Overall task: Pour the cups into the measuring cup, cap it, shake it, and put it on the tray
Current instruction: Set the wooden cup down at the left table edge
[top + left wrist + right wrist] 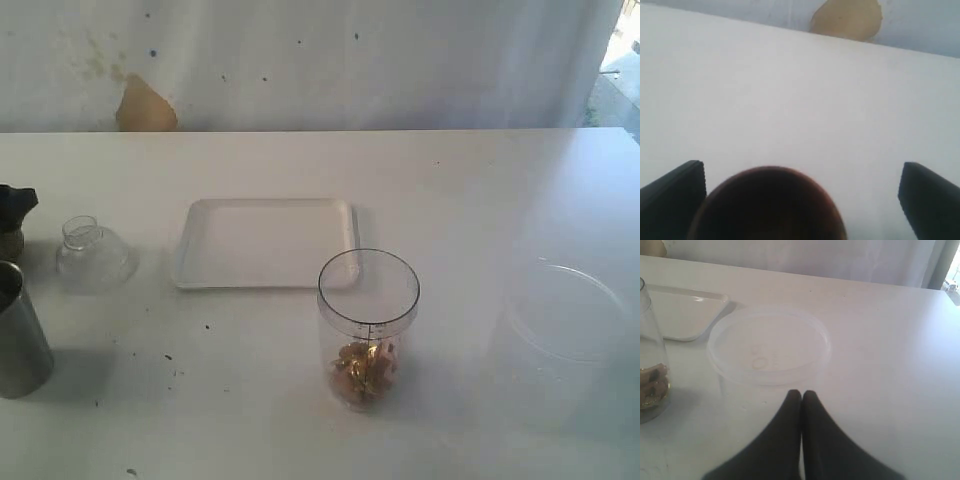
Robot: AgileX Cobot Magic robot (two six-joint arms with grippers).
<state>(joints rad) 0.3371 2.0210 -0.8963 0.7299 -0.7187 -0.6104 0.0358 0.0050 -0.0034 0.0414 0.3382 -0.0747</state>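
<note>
A: Nearest the exterior lens, the measuring cup (368,330) is found upright on the table (480,180), just in front of the tray (265,243); brown pieces (365,368) are seen at its bottom; how is it expected to handle?

B: Its thin clear plastic is judged light and fairly stiff, yet slick and likely to flex if squeezed hard; a hold around the mid wall is advised, above the contents and below the open rim; being tall, it could be tipped by a sideways nudge.

A: And what is made of the two cups?

B: The steel tumbler (20,335) is seen upright at the left edge, well apart from the measuring cup; it is judged rigid, smooth and slippery, so a firm grasp across the middle is called for; what it contains cannot be told. The wooden cup (767,205) is seen between the fingers of the left gripper (803,170); the jaws are spread wide and a gap shows on one side, so nothing is clamped; wood is judged light and easily gripped.

A: What of the cap and the other arm?

B: The cap (92,255) is set on the table left of the tray; it is small and light, and best taken by its narrow neck; the right gripper (801,396) is closed finger to finger on nothing, near the wide clear container (769,347).
</note>
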